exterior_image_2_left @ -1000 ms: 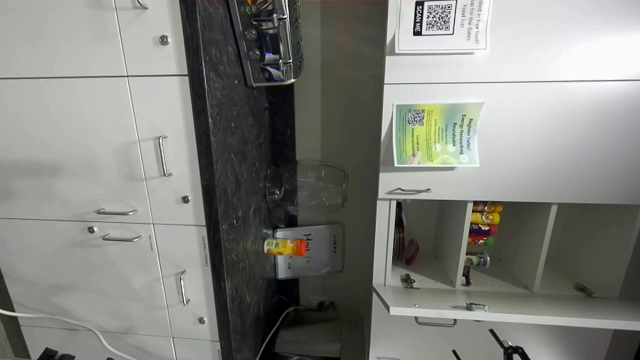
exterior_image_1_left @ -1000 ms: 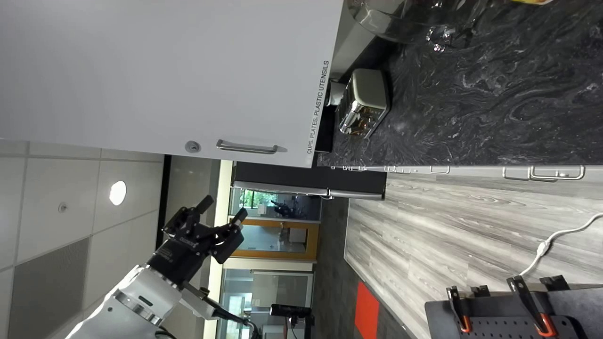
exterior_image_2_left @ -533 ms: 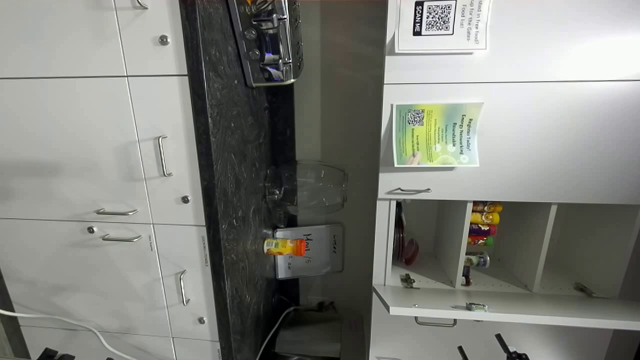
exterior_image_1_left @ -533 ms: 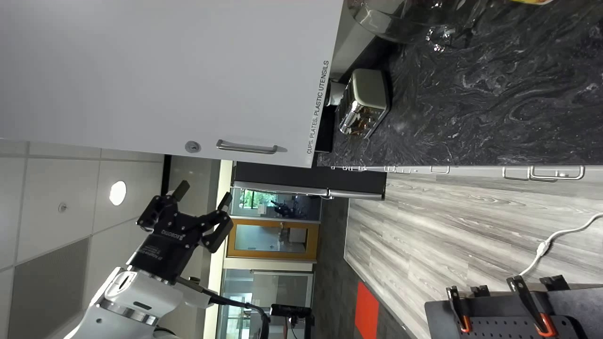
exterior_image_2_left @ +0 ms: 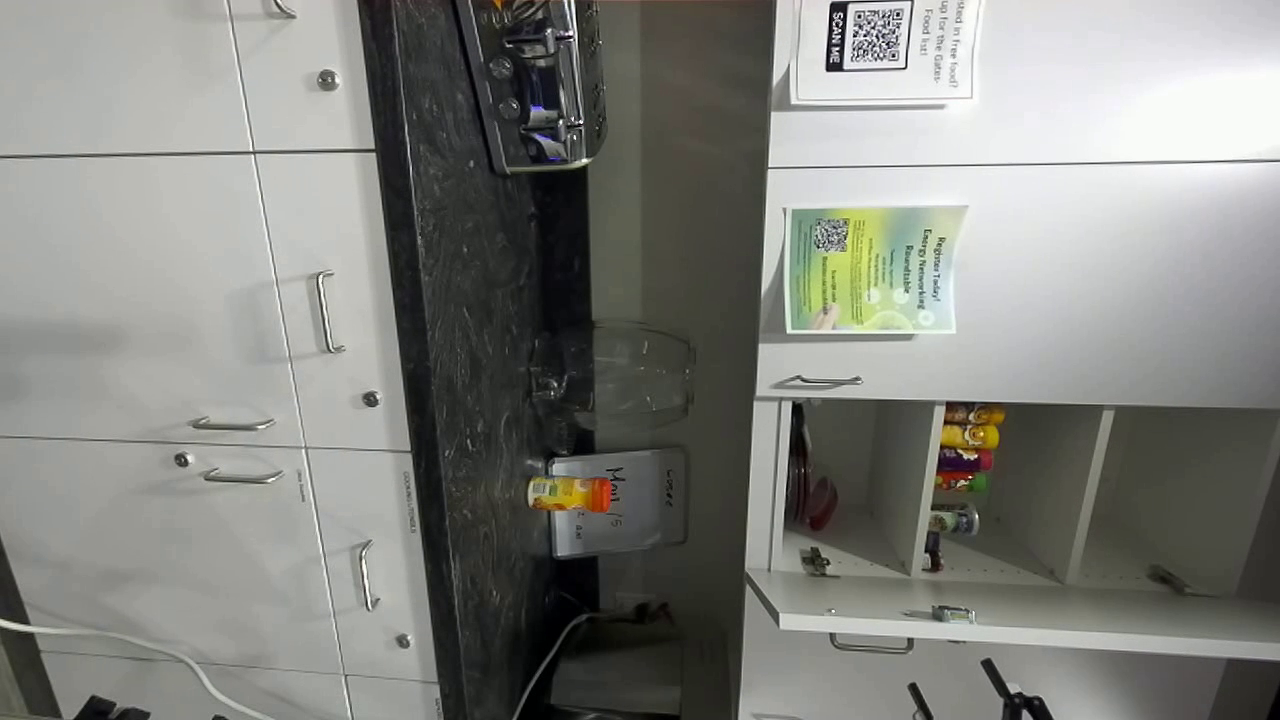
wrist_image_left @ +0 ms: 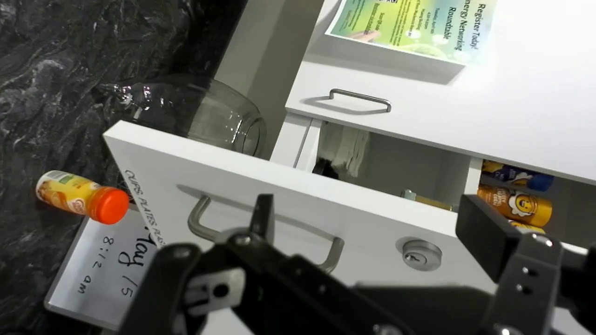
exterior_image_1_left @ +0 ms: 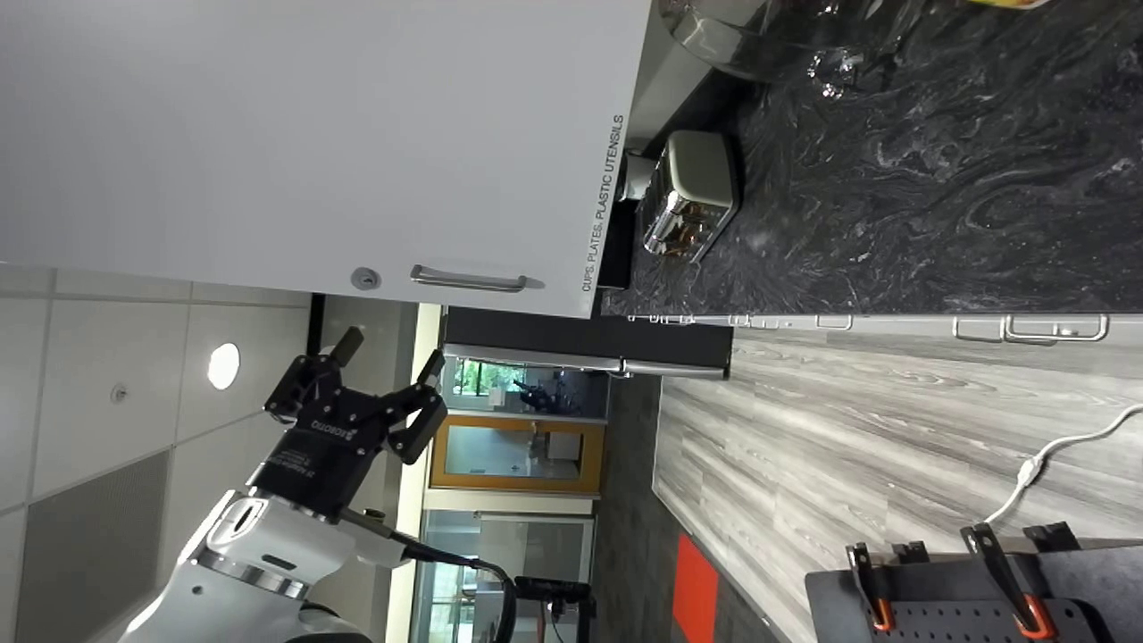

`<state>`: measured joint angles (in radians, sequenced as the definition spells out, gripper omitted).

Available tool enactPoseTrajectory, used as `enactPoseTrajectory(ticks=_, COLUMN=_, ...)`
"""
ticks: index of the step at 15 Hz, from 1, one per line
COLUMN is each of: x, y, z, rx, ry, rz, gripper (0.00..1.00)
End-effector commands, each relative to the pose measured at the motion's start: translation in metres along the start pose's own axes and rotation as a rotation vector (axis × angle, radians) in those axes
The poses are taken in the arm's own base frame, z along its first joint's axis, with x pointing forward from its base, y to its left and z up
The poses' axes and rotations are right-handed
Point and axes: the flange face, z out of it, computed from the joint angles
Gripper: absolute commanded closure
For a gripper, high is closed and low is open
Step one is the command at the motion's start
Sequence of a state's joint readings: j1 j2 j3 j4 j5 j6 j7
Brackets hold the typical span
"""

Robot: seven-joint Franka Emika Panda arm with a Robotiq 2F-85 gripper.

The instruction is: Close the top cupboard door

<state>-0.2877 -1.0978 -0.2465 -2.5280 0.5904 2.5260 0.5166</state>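
The gripper (exterior_image_1_left: 390, 354), spread and holding nothing, hangs outside the swung-out door (exterior_image_1_left: 339, 147), apart from it, presumably to push it home; how near is hard to tell.

The top cupboard door (exterior_image_1_left: 312, 134) is smooth white with a soft matt sheen; its bar handle (exterior_image_1_left: 469, 283) and lock cylinder (exterior_image_1_left: 364, 279) are satin metal. The dark surface (exterior_image_1_left: 938, 205) is polished and stone-like, veined with pale swirls. The toaster (exterior_image_1_left: 703, 165) sets mirror-bright chrome against smooth pale sides. The creamer bottle (wrist_image_left: 67, 190) is glossy plastic, the flyer (exterior_image_2_left: 875, 270) printed paper, the floor (exterior_image_1_left: 804, 438) matt wood-grain. The hand (exterior_image_1_left: 390, 355) is matt black with some bare metal. The transparent jar (exterior_image_2_left: 645, 375) is glass or perhaps clear plastic, too faint to tell.
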Motion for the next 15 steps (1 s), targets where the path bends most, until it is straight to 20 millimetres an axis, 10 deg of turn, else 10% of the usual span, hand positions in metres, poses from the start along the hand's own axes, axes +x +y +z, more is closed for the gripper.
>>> enactPoseTrajectory(ticks=1, x=0.0, y=-0.001, z=0.0, rx=0.0, ry=0.0, rz=0.0, gripper=0.0)
enactPoseTrajectory(ticks=9, x=0.03, y=0.008, z=-0.025, rx=0.089, ry=0.008, rz=0.051, gripper=0.0)
enactPoseTrajectory(ticks=15, x=0.048, y=0.0, z=0.004, rx=0.125, ry=-0.068, rz=0.046, gripper=0.0)
